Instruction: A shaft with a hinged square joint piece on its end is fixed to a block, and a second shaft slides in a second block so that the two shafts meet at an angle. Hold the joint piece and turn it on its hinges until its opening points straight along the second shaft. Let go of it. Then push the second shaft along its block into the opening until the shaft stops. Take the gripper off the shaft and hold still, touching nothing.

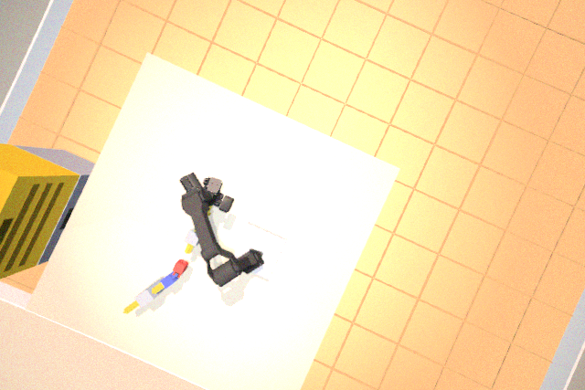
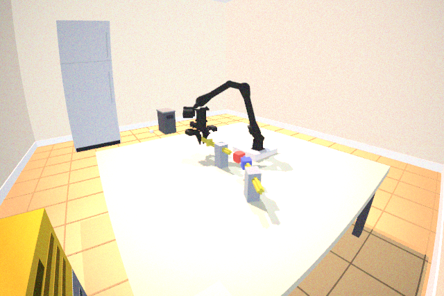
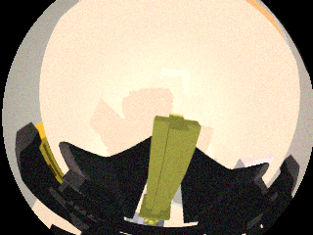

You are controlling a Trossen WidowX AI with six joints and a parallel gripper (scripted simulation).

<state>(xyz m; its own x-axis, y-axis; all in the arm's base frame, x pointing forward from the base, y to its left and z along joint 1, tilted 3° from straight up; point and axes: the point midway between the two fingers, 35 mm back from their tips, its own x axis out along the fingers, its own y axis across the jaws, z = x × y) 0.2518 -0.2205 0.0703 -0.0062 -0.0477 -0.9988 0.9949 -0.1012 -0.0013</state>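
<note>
My gripper (image 2: 202, 140) (image 3: 168, 140) is clamped on the far end of the yellow second shaft (image 2: 207, 141) (image 3: 173, 166), which stands up between my dark fingers in the wrist view, its squared end rising past them. From my fingers the shaft runs through the top of an upright pale grey block (image 1: 191, 237) (image 2: 220, 155), and its other end pokes out on the opposite side, toward the joint. Beyond that tip, with a gap between, sits the red joint piece (image 1: 179, 267) (image 2: 238, 157); nothing of mine touches it. It is hinged to a blue piece (image 1: 168, 280) (image 2: 245, 162) right behind it, and that one meets the first yellow shaft (image 1: 157, 288) (image 2: 257, 185), which passes through a second pale grey block (image 1: 144, 298) (image 2: 252, 184) and sticks out past it. The shaft I hold has not entered the red piece. My black arm (image 1: 204, 229) (image 2: 218, 91) arches up and back to its pale base (image 2: 271, 153), beside the two blocks on the white table (image 1: 292, 178) (image 2: 172, 221).
</note>
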